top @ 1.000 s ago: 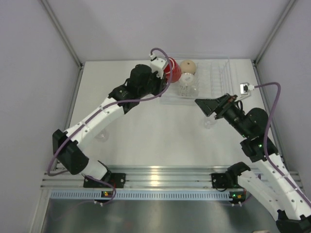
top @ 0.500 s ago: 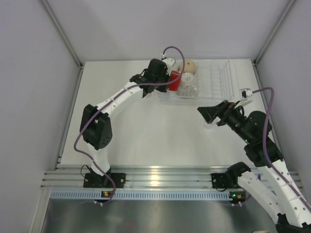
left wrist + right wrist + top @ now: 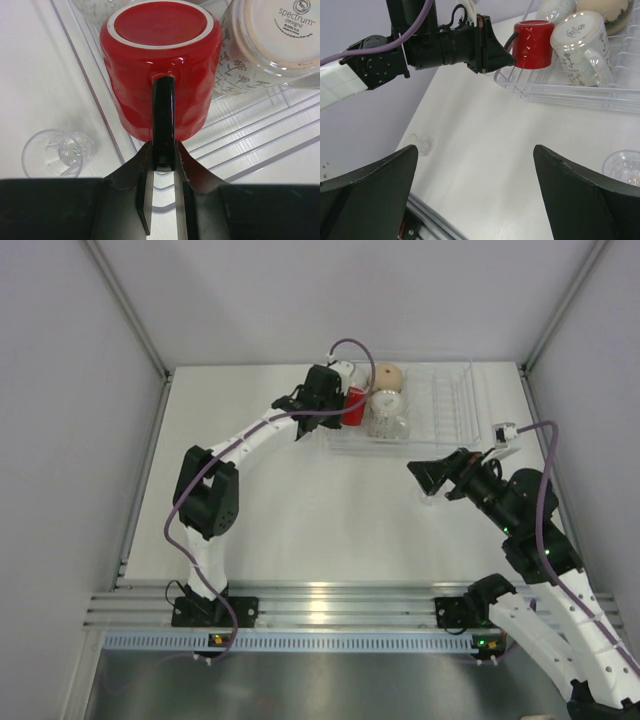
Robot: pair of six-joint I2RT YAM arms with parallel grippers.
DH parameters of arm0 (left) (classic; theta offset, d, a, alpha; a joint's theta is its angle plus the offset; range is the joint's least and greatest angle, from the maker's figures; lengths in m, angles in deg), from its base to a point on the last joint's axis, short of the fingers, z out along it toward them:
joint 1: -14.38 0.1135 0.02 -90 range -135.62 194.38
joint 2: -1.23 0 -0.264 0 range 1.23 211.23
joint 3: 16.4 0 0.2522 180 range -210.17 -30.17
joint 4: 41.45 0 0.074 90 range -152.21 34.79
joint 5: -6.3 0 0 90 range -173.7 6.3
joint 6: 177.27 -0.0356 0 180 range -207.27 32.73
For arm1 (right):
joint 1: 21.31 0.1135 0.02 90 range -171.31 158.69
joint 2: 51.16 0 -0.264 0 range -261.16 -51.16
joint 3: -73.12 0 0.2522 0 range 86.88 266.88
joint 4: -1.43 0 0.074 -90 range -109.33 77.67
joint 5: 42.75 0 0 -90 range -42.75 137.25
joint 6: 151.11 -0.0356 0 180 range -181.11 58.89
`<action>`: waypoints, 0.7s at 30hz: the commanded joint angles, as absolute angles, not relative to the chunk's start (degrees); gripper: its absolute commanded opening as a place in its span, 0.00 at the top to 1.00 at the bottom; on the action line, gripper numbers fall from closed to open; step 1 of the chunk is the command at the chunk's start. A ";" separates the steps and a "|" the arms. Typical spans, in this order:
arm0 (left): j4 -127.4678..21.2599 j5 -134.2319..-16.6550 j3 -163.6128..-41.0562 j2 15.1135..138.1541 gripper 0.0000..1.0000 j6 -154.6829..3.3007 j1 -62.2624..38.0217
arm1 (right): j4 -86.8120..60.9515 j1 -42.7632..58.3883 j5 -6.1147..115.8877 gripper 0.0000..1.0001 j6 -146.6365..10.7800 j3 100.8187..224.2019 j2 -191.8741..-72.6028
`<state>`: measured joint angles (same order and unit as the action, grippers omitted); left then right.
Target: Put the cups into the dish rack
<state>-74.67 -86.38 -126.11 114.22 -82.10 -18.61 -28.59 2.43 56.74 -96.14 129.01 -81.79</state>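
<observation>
My left gripper (image 3: 343, 408) is shut on the black handle of the red mug (image 3: 357, 405). The mug is upside down at the left end of the clear dish rack (image 3: 450, 400). In the left wrist view the fingers (image 3: 187, 165) pinch the handle below the mug (image 3: 160, 60). An upside-down white flowered mug (image 3: 270, 30) sits beside it in the rack, and a tan mug (image 3: 388, 375) behind. My right gripper (image 3: 425, 478) is open and empty above the table, in front of the rack. A small clear glass (image 3: 622, 167) stands on the table by it.
Another small clear glass (image 3: 57, 152) lies on the table just outside the rack's left wall. The right half of the rack shows ribbed slots (image 3: 455, 390). The left arm stretches across the table's left middle. Grey walls enclose the table.
My left arm has stretched out and brought the red mug down into the rack's left end. My right gripper has shifted slightly right and stays open.
</observation>
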 commanded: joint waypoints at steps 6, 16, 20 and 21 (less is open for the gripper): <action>-56.62 -85.29 -118.24 110.39 1.00 -76.73 -18.14 | -22.96 1.80 47.95 0.15 -89.08 135.47 -94.20; -56.35 -82.13 -115.51 110.92 1.00 -75.93 -18.14 | -20.25 1.80 50.06 0.29 -88.27 137.41 -101.34; -56.26 -80.46 -113.67 110.65 1.00 -76.02 -18.14 | -20.16 1.80 50.41 0.29 -87.92 138.03 -102.57; -56.35 -80.37 -113.40 110.48 0.99 -76.11 -18.23 | -20.16 1.80 50.41 0.29 -87.75 138.03 -102.75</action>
<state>-60.55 -82.49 -114.48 114.11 -76.44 -18.33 -23.69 2.43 50.38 -89.12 135.69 -102.20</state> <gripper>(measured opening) 0.239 0.709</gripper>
